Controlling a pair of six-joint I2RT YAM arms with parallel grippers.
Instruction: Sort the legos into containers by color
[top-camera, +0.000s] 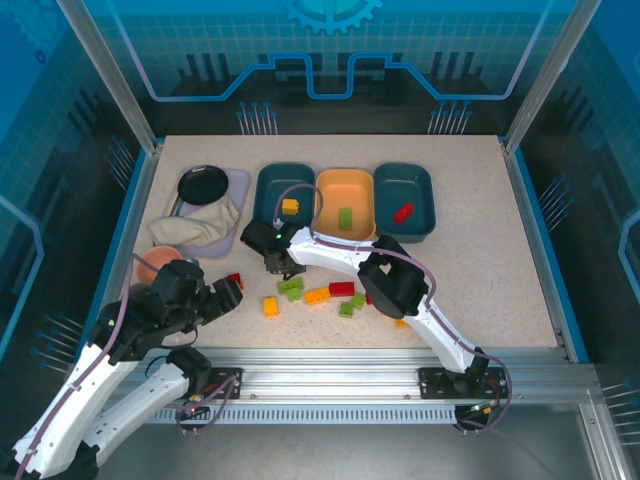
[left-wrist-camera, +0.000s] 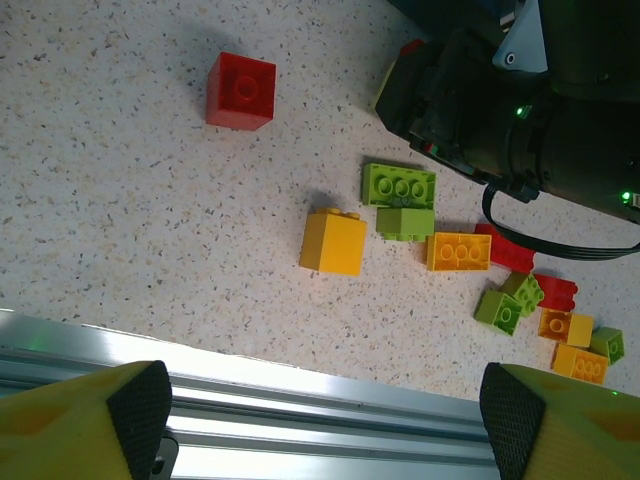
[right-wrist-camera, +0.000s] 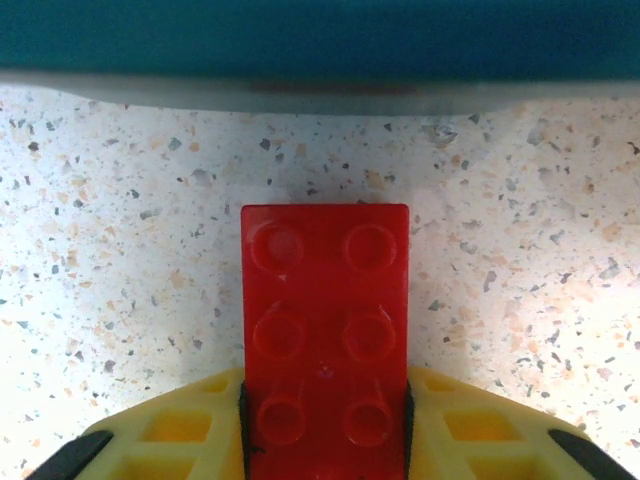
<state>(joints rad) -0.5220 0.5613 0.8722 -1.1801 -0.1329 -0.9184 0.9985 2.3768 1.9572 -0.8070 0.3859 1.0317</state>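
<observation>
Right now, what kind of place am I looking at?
Probably a robot lab test cell: a speckled table fenced by an aluminium frame, two arms bolted to its near rail, with toy legos and trays for sorting.

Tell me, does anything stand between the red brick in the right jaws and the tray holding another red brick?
Yes: the orange tray lies between the red brick and the right teal tray; lifting over it looks necessary.
</observation>
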